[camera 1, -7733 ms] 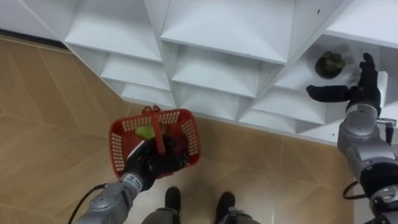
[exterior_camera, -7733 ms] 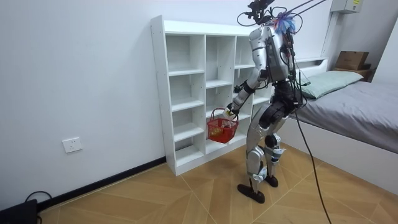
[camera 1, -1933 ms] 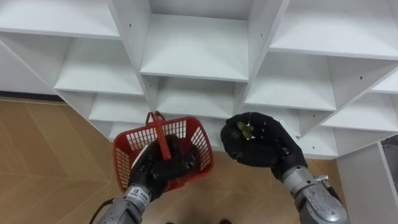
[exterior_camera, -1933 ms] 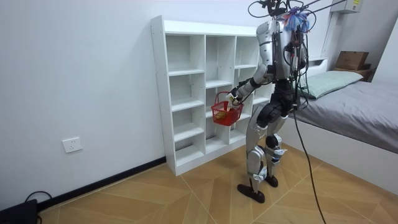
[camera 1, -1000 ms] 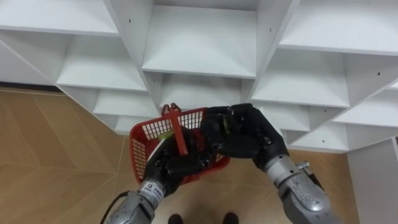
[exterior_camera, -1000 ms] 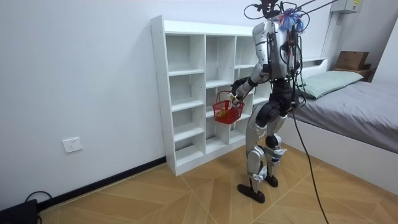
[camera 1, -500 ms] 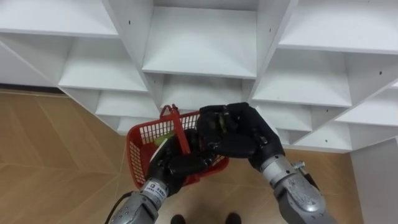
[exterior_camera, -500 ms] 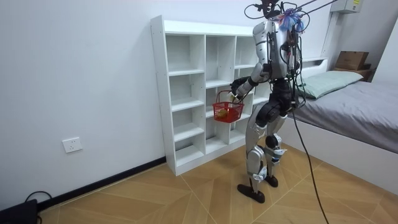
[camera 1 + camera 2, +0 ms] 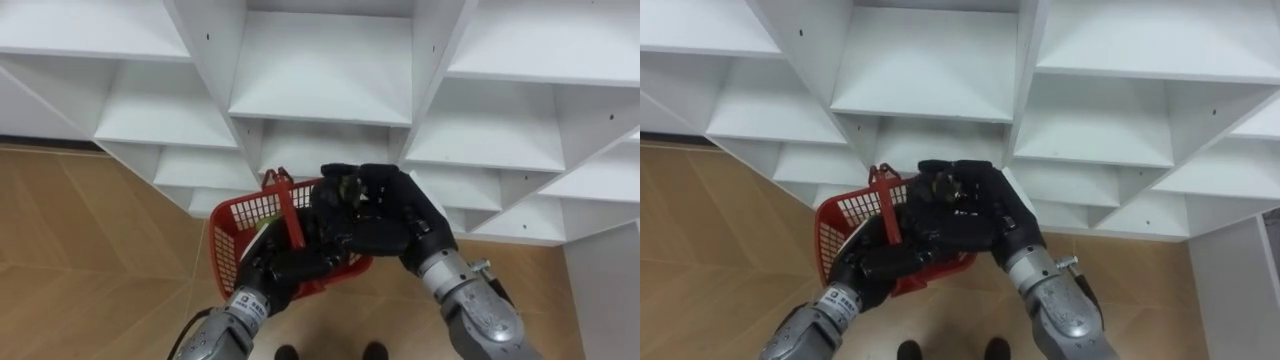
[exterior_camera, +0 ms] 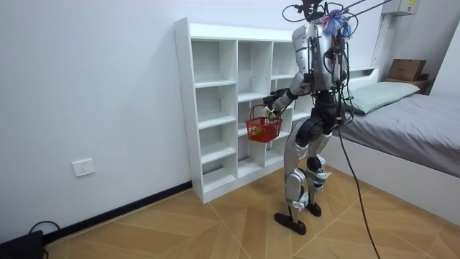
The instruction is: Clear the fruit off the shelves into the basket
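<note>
A dark green fruit [image 9: 349, 190] sits in the right hand [image 9: 385, 220], whose black fingers are curled round it so that only its top peeks out between them. That hand hangs palm-down just over the rim of the red basket [image 9: 232, 225], at the basket's right side, with the forearm rising to it from the lower right. Just below and to the left of it, the left hand [image 9: 290, 268] is clenched on the basket's handle [image 9: 289, 210], which stands up out of the fist and leans slightly left. The left forearm comes up from the lower left, and the two hands nearly touch. Beyond both hands are the white shelves [image 9: 320, 70] of the closet, and below them is the wood floor [image 9: 90, 250]. In the room view the robot stands upright facing the closet. Both arms are bent forward at waist height, and the basket hangs in front of a middle shelf. A bed [image 10: 424, 115] lies behind it at the room view's right.
</note>
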Controlling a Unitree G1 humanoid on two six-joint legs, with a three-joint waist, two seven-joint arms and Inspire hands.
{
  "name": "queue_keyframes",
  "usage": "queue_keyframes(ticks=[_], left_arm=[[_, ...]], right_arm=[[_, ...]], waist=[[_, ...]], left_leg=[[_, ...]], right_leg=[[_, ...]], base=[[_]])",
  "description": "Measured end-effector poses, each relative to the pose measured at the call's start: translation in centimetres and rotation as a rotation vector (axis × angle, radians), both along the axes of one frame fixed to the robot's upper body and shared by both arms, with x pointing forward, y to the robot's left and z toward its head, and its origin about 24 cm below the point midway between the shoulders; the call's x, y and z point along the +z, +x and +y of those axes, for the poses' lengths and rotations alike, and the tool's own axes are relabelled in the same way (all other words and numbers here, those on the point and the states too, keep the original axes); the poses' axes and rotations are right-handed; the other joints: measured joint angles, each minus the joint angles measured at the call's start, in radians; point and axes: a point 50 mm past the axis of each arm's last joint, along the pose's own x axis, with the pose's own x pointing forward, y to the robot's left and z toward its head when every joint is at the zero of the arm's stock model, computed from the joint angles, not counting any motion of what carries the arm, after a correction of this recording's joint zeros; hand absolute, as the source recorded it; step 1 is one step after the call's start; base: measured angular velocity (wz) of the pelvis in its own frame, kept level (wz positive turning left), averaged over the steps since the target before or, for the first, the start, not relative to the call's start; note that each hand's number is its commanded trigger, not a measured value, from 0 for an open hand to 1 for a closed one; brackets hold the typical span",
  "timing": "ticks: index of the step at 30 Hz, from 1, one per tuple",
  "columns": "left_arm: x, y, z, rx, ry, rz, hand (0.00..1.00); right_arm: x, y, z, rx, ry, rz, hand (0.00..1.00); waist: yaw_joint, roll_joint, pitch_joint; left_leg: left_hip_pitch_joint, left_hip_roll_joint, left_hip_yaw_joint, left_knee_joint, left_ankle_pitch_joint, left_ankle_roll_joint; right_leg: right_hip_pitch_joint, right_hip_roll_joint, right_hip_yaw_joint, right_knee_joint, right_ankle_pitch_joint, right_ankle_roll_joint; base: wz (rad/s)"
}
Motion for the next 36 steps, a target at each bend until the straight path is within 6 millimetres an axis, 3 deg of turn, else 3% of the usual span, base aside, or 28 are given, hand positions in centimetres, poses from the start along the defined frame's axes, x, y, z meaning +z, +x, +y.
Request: queue_keyframes(ticks=[18,36], left_arm=[[-0.1,-0.2,0.9,-0.045,0.029,-0.015,1.00],[0.0,0.0,1.5,-0.037,0.052,-0.020,1.00]], right_arm=[[0.0,-0.1,0.5,0.101,-0.107,-0.034,0.00],[0.3,0.2,0.7,0.129,-0.171,-0.072,0.00]], waist=[[-0.003,-0.014,-0.0003],[-0.004,-0.030,0.0064]], left_leg=[[-0.003,0.000,-0.006,0.004,0.000,0.000],[-0.003,-0.001,-0.008,0.007,0.000,0.000]], right_leg=[[0.001,-0.002,-0.004,0.002,0.000,0.000],[0.005,-0.002,-0.006,0.002,0.000,0.000]], base=[[0.00],[0.00]])
